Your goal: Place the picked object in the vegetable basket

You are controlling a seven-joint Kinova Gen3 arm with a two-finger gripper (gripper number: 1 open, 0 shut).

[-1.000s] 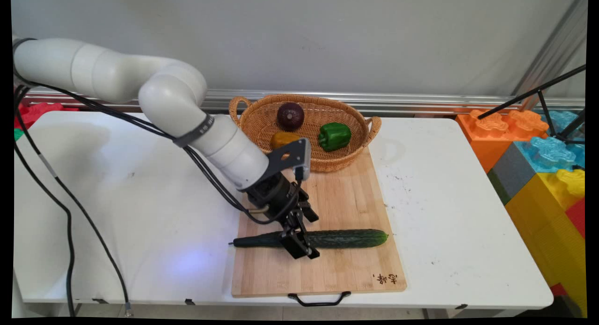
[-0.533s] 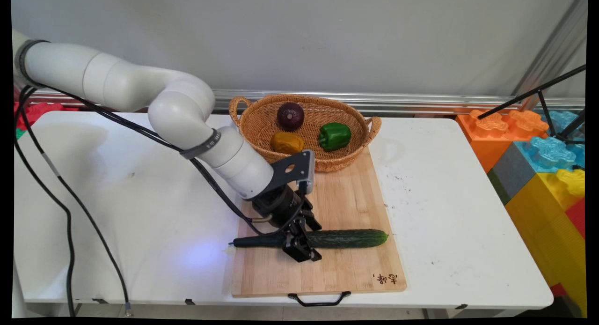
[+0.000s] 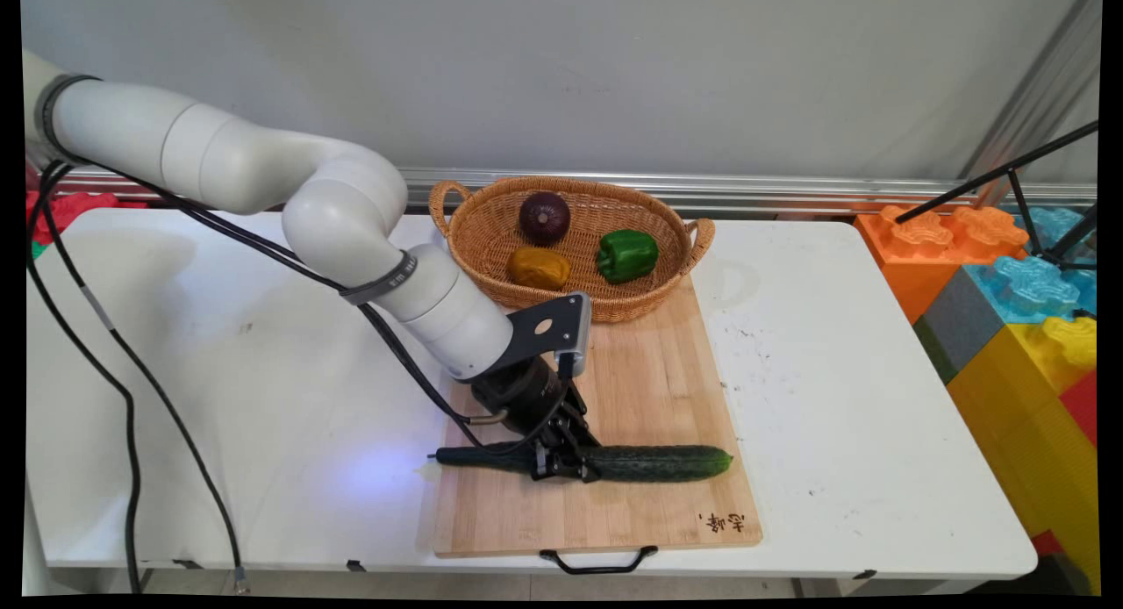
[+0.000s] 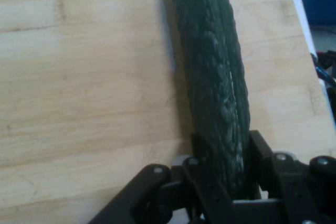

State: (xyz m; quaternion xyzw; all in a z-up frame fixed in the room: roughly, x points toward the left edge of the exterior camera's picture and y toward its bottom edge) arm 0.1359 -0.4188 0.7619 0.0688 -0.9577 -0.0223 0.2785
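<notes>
White table point(image 3: 833, 398) before a pale grey wall point(image 3: 614, 74); big coloured blocks point(image 3: 1009, 302) at its right.

White glossy arm point(image 3: 263, 170), rounded tube links, bulbous elbow joint. Dark grey band rings the forearm at 5 o'clock of the elbow. Black cables point(image 3: 114, 354) hang along it. Grey metal bracket point(image 3: 548, 328) at wrist with round hole. Black gripper point(image 3: 561, 460), linkage with silver screw heads point(image 4: 277, 157).
</notes>
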